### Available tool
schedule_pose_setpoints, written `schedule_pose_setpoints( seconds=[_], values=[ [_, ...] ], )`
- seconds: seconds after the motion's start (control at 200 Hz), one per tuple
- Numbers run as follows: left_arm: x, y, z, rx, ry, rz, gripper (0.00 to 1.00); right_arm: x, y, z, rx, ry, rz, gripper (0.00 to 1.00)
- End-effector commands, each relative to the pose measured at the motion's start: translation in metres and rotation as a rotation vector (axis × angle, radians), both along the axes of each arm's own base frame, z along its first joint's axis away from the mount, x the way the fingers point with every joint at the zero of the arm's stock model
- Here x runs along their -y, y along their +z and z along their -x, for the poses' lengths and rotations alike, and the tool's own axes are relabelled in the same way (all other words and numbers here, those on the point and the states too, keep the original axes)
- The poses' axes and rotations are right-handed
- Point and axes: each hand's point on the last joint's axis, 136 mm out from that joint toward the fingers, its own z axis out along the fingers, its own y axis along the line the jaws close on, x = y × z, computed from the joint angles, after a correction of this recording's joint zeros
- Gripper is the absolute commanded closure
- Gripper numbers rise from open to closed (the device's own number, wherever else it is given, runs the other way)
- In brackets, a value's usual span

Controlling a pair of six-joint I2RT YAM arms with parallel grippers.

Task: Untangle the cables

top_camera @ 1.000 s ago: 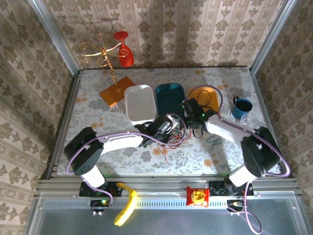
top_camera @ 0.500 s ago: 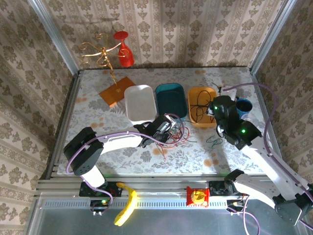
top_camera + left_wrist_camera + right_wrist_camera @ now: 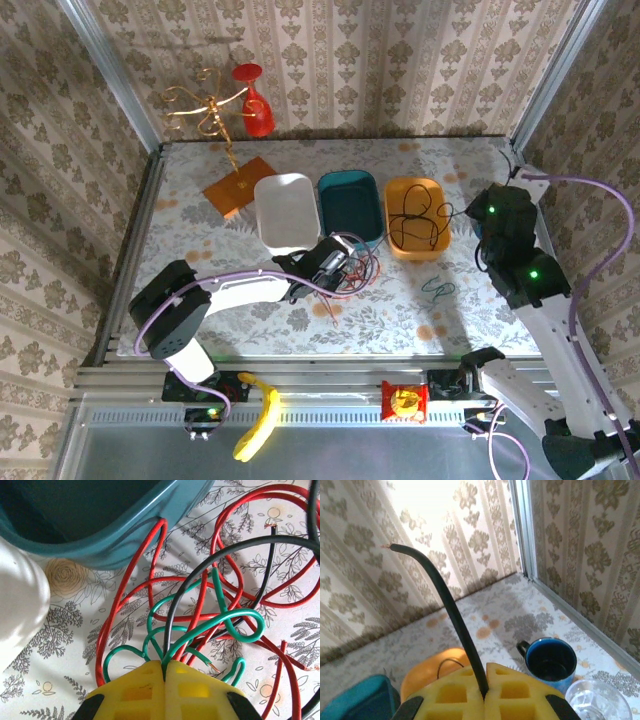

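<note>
Right gripper has swung rightward, clamping black cable (end free).

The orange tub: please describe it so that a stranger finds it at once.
On the flowered table, three oblong plastic tubs stand in a row: a white tub, a teal tub, then the orange tub, rightmost. It alone holds a coil of thin black cable.

White tray, teal tub, orange tub side by side mid-table. Gold wire stand with red glass on an orange sheet, back left; blue mug next to clear glass. Banana, red packet on front ledge.
</note>
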Motion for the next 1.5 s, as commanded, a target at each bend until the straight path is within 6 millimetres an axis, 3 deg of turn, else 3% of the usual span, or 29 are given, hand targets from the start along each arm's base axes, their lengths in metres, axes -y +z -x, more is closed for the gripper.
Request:
schedule_pose_setpoints(
  seconds=[0.0, 0.1, 0.325, 0.755, 0.945, 1.105, 1.275, 1.495],
  values=[
    [-0.01, -0.004, 0.001, -0.002, 0.034, -0.035, 1.0, 0.013, 0.051, 0.014, 0.176, -0.043, -0.055, 1.0],
    [-0.008, -0.007, 0.003, -0.012, 0.02, -0.035, 1.0, 0.018, 0.067, 0.017, 0.22, -0.05, -0.056, 1.0],
    [-0.006, -0.008, 0.005, -0.016, 0.008, -0.026, 1.0, -0.004, 0.088, 0.0, 0.26, 0.091, -0.051, 1.0],
    [-0.001, -0.006, 0.006, -0.012, -0.007, -0.012, 1.0, -0.03, 0.081, -0.05, 0.193, 0.199, -0.05, 1.0],
    [0.0, -0.007, 0.006, -0.016, -0.012, -0.01, 1.0, -0.051, 0.057, -0.089, 0.123, 0.26, -0.055, 1.0],
    [0.0, -0.008, 0.006, -0.018, -0.015, -0.014, 1.0, -0.055, 0.04, -0.114, 0.092, 0.238, -0.037, 1.0],
    [-0.001, -0.008, 0.006, -0.017, -0.01, -0.017, 1.0, -0.054, 0.025, -0.12, 0.046, 0.215, -0.028, 1.0],
    [0.001, -0.009, 0.007, -0.02, -0.02, -0.014, 1.0, -0.052, -0.038, -0.111, -0.094, 0.131, 0.022, 1.0]
  ],
)
